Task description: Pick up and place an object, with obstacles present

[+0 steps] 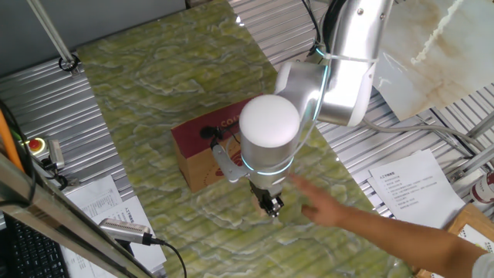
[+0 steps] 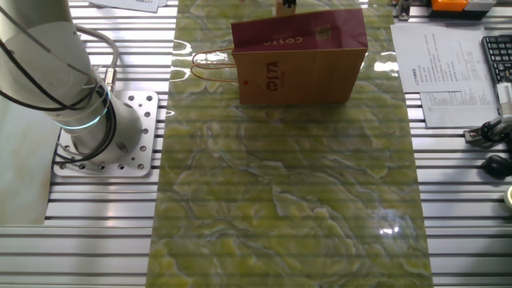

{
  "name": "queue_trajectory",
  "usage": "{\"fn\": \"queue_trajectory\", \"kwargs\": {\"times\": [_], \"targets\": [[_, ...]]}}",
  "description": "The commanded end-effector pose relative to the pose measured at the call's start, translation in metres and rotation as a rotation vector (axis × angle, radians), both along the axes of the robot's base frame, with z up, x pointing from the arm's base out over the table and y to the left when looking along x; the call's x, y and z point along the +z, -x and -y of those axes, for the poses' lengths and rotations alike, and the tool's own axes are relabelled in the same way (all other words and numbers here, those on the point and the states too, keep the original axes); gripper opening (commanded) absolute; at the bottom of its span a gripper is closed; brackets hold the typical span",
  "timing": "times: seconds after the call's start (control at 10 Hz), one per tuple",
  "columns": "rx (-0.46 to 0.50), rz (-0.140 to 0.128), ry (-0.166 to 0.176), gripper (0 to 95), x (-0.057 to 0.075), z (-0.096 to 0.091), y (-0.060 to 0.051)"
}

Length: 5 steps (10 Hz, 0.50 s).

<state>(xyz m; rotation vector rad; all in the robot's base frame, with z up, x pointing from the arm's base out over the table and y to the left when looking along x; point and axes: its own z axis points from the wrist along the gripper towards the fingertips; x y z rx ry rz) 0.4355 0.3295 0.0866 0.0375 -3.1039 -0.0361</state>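
The obstacle, a brown paper bag (image 1: 202, 154) with a dark red upper band, stands on the green marbled mat (image 1: 154, 85). In the other fixed view the bag (image 2: 300, 60) sits at the far end, its handles (image 2: 210, 68) pointing left. My gripper (image 1: 270, 205) hangs low over the mat just beside the bag, seen from above under the arm's white wrist. Its dark fingers are small and I cannot tell their state. At the top edge behind the bag a small tan patch (image 2: 286, 6) shows; whether it is the object is unclear. No cube shows plainly.
A person's bare hand and forearm (image 1: 347, 212) reach in from the right, fingertips close to my gripper. Printed sheets (image 1: 405, 185) lie on the ribbed metal table right of the mat. My arm's base (image 2: 104, 136) stands left of the mat. A keyboard (image 2: 498, 56) is at far right.
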Motion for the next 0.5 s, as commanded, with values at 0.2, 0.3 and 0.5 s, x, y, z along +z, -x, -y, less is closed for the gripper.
{"fn": "queue_trajectory", "kwargs": {"times": [0.2,0.3,0.5], "targets": [[0.004,0.006,0.013,0.0,0.0040,0.0003,0.0013],[0.010,0.002,0.013,0.0,0.0049,-0.0001,0.0014],[0.012,0.001,0.014,0.0,0.0096,-0.0006,0.0018]]}}
